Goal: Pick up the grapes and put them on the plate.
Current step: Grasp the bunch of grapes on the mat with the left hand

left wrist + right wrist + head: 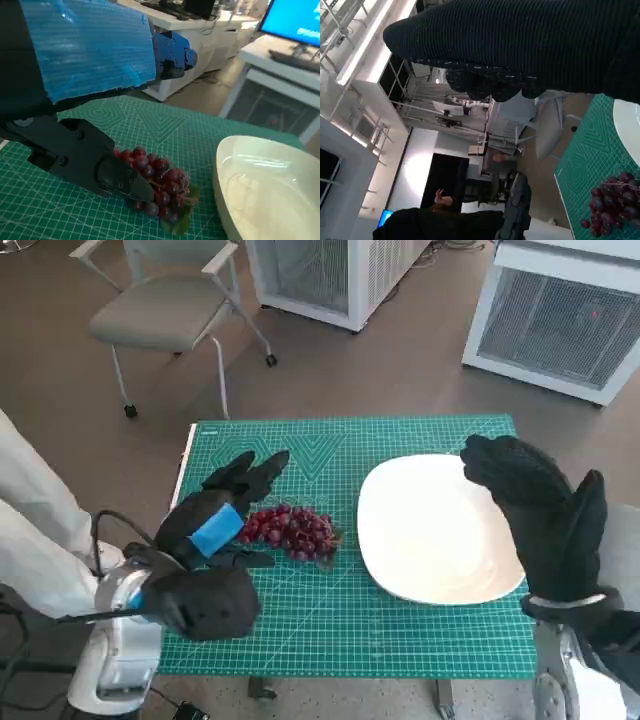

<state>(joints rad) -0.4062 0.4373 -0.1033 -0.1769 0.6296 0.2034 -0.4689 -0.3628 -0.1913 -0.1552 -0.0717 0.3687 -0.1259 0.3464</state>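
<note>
A bunch of dark red grapes (293, 531) lies on the green cutting mat (400, 630), just left of the white plate (400, 540). My left hand (215, 520) hovers high over the left side of the bunch, its black fingers stretched out clear of the grapes; nothing is lifted. My right hand (540, 510) hovers in its black glove over the plate's right part, fingers apart and holding nothing. The right wrist view shows the grapes (610, 205) on the mat beside the plate's rim (627, 127).
A grey chair (165, 310) stands on the floor beyond the table's left corner. White cabinets (560, 315) stand at the back. The white-trousered legs (30, 530) of a person show at the left edge.
</note>
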